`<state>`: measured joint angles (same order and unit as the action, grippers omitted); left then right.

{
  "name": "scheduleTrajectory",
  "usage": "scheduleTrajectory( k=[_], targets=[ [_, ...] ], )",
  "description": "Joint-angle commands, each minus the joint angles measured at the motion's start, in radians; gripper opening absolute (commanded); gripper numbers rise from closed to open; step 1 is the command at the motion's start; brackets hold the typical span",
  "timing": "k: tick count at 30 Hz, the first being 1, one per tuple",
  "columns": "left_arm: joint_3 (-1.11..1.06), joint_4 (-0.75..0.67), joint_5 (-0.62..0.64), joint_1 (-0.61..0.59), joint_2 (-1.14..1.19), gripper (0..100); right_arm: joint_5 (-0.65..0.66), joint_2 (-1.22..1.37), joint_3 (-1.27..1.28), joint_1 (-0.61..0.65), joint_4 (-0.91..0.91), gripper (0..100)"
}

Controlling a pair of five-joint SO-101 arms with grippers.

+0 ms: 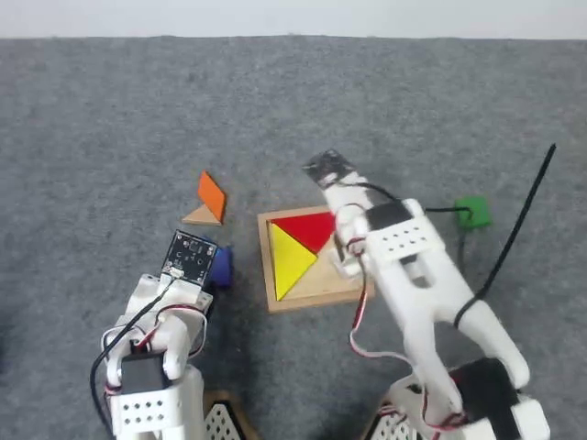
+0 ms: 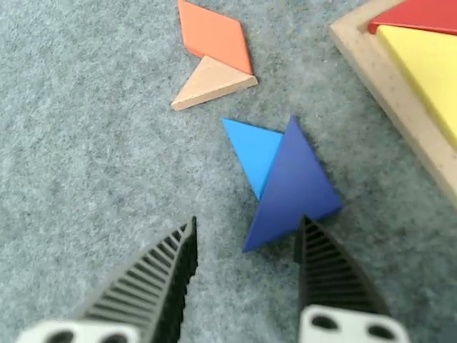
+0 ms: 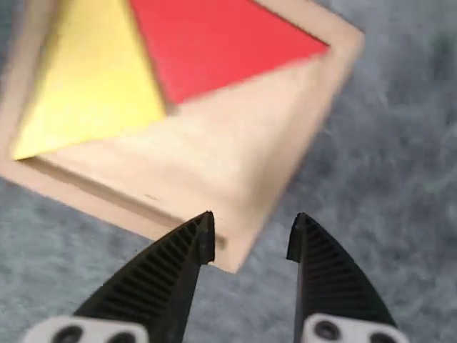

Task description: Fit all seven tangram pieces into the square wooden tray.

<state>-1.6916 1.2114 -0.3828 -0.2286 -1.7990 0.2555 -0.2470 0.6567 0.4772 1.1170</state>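
High camera is looking down on the tray [image 1: 323, 282] from afar; both wrist cameras are facing down close beside it, sharing it.

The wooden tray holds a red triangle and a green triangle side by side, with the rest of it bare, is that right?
Not quite. The wooden tray holds a red triangle and a yellow triangle, not a green one; the rest is bare. The high view shows it.

This looks like a robotics lab bench: white plastic robot arms [image 1: 431, 293] with loose black cables [image 1: 525, 209] stand on a table covered in grey felt-like matting [image 1: 110, 119]. A square wooden tray [image 1: 312, 298] lies between them, and a plain pale wall [image 1: 293, 16] runs behind.
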Motion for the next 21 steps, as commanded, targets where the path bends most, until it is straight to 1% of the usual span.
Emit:
scheduleTrajectory(
  k=[1, 10, 17, 21],
  targets=[
    [0.008, 0.003, -0.008, -0.006, -0.015, 21, -0.023, 0.004, -0.026, 0.061, 0.004, 19.4],
    [0.008, 0.003, -0.008, -0.006, -0.015, 21, -0.069, 0.274, -0.157, 0.134, -0.027, 19.4],
    [0.008, 0.003, -0.008, -0.006, -0.015, 21, -0.08, 0.415, -0.267, 0.134, -0.042, 19.4],
    [0.008, 0.003, -0.008, -0.006, -0.015, 21, -0.08, 0.455, -0.315, 0.134, -0.093, 19.4]
  ],
)
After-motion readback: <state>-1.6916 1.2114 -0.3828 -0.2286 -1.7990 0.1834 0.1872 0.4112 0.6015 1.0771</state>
